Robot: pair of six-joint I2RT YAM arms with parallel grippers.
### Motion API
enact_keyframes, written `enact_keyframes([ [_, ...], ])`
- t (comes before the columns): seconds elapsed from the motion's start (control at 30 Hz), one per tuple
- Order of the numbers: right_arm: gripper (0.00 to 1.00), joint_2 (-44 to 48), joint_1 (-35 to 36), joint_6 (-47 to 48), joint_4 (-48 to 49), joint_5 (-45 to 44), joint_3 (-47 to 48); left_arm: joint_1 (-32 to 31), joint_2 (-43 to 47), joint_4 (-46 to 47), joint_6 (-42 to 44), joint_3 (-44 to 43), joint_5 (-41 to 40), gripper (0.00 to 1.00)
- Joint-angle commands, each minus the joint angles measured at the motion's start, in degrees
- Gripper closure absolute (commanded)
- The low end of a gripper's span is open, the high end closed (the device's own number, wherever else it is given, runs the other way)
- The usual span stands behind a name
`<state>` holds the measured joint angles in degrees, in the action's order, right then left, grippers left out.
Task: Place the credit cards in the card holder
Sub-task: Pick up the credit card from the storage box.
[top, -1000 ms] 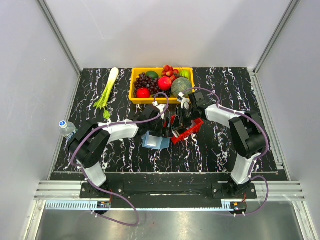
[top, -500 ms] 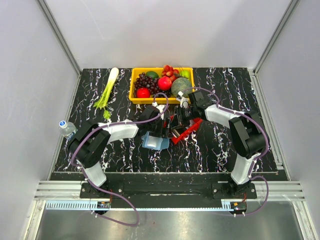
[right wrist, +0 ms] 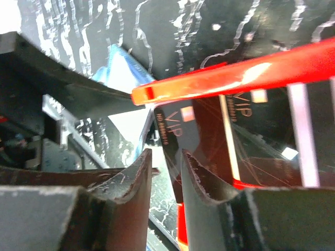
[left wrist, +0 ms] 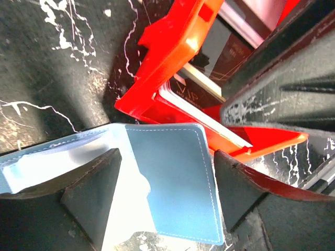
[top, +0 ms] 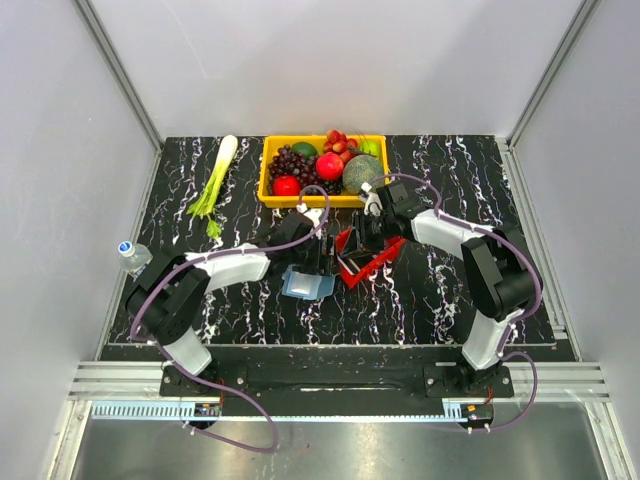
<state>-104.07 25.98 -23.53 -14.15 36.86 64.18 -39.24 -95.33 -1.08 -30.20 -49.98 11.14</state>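
Both arms are in tight at the middle of the black marbled tabletop (top: 440, 300). The left gripper (left wrist: 166, 152) has its jaws spread wide, one finger on each side of the darker blue flap of the card holder (left wrist: 172, 183), right up at its edges. Whether they actually press it, I can't tell. The holder lies open on the table, pale inside showing, just beside a corner of the red tray (left wrist: 172, 42). The credit cards (left wrist: 191, 89) sit slanted in that tray. The right gripper (right wrist: 166, 152) is down at the tray's rim, jaws narrow, with a dark VIP card (right wrist: 180, 123) running into the gap between them — gripped or merely framed, I can't tell. Behind sit a yellow crate (top: 263, 170) of fruit and a leek (top: 215, 185) to its left, with a bottle (top: 131, 255) by the table's left edge.
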Motion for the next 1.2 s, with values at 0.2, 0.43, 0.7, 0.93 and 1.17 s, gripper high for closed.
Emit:
enact_keyframes([
  [0.2, 0.58, 1.95, 0.48, 9.72, -15.46, -24.28, 9.11, 0.84, 3.31, 4.33, 0.05, 0.67, -0.68, 0.24],
  [0.43, 0.46, -2.71, 2.05, 15.71, -19.68, -30.34, 12.98, 1.01, 3.04, 4.77, 0.49, 0.93, 0.03, 0.24],
  [0.7, 0.4, -8.68, 6.01, 17.82, -21.44, -47.57, 14.83, 1.36, 3.13, 5.39, 0.4, 1.72, 0.64, 0.24],
  [0.93, 0.54, -10.62, 5.93, 16.33, -21.44, -44.25, 12.99, 1.63, 3.04, 5.39, 0.49, 1.72, 0.82, 0.24],
  [1.17, 0.92, -10.98, 5.93, 15.0, -20.13, -40.91, 11.14, 1.63, 2.43, 5.65, 0.4, 1.64, 1.43, 0.24],
])
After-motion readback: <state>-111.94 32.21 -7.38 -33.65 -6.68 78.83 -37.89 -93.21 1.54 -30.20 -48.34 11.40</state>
